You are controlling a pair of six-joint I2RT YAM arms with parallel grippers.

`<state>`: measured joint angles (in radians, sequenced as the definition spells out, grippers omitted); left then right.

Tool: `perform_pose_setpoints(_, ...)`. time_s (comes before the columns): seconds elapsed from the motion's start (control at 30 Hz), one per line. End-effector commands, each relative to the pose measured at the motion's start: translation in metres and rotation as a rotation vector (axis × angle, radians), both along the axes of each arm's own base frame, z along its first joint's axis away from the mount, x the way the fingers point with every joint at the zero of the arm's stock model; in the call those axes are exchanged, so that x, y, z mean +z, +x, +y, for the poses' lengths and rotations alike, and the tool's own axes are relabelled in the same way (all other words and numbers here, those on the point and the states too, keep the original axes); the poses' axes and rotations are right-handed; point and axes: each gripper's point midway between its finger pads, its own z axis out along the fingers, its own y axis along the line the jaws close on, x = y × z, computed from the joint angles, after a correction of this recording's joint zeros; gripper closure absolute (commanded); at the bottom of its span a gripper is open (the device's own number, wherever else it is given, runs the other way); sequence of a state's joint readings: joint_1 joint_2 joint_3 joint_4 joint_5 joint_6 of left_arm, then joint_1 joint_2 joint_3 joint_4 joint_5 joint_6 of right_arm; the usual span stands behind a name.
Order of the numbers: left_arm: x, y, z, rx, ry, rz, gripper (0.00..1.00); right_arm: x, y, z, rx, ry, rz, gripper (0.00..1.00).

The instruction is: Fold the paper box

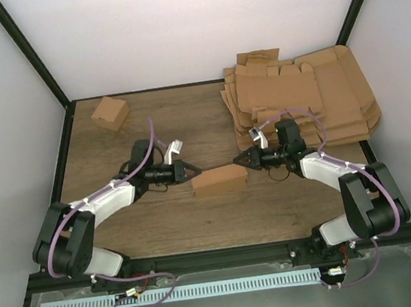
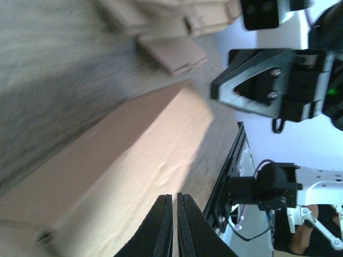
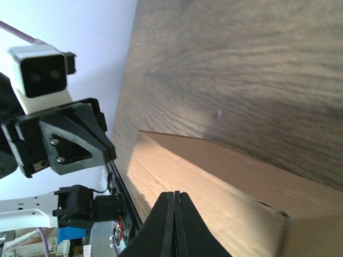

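Left end effector [image 1: 194, 171] at 9 o'clock of paper box [image 1: 220, 180], right end effector [image 1: 241, 158] at 3 o'clock, both pinched together; contact unclear.

Paper box [image 1: 219, 179] (brown, closed) lies mid-table.

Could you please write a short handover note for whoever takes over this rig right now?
Left gripper: shut, holding nothing, tip at the left end of the paper box.
Right gripper: shut, holding nothing, tip at its right end.
Box: middle of the table, between them, looks fully closed.
Done: folding, apparently.
Left: confirm it stays shut, then back both grippers away.
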<state>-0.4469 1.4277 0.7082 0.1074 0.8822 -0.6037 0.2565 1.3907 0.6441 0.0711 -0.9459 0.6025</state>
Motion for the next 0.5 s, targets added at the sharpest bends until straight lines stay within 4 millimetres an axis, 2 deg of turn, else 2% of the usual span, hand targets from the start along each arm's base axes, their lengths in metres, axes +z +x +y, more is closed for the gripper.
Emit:
perform_pose_setpoints(0.0,-0.056,-0.015,0.008,0.026,0.044,0.109,0.96,-0.037,-0.008,-0.003,0.001,-0.01,0.073,0.99)
perform_pose_setpoints(0.1,-0.076,-0.02,0.012,0.036,0.06,0.137,0.96,-0.059,-0.011,-0.004,-0.002,-0.02,0.11,0.99)
perform_pose_setpoints(0.2,-0.078,-0.021,0.012,0.037,0.07,0.144,0.96,-0.062,-0.011,-0.004,0.0,-0.019,0.114,0.99)
perform_pose_setpoints(0.27,-0.069,-0.017,0.012,0.037,0.08,0.118,0.96,-0.055,-0.009,-0.004,0.0,-0.023,0.092,0.99)
perform_pose_setpoints(0.37,-0.042,-0.005,0.013,0.048,0.132,0.039,0.95,-0.039,-0.004,-0.004,-0.002,-0.039,0.05,0.99)
perform_pose_setpoints(0.47,-0.018,-0.003,0.011,0.033,0.212,-0.031,0.87,-0.017,0.0,-0.003,0.006,-0.035,-0.007,0.99)
